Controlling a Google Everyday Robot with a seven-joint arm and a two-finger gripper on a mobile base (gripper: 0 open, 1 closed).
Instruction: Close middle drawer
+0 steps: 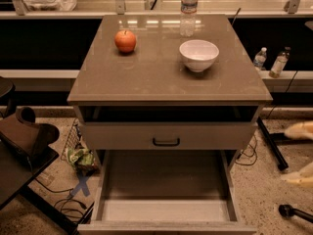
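— Colour and shape?
— Pale cream, smooth, tapering leftward: gripper [298,130], out past the right front corner of the grey-brown worktop [161,77].
— More?
— Matching cream second finger [299,178] below it; markings impossible to tell.

Cabinet top [161,77]: is showing a glossy grey-brown.
Apple [125,40]: is glowing red-orange on the cabinet.
Bowl [198,54]: is showing plain white on the cabinet.
Upper drawer front [117,137]: is showing grey-beige, its handle [166,142] black.
Middle drawer [166,210]: is showing pale beige inside, darkening toward the cabinet.
Gripper [293,153]: is showing pale yellow, low to the cabinet's right.
Floor [269,199]: is showing speckled beige around the cabinet.
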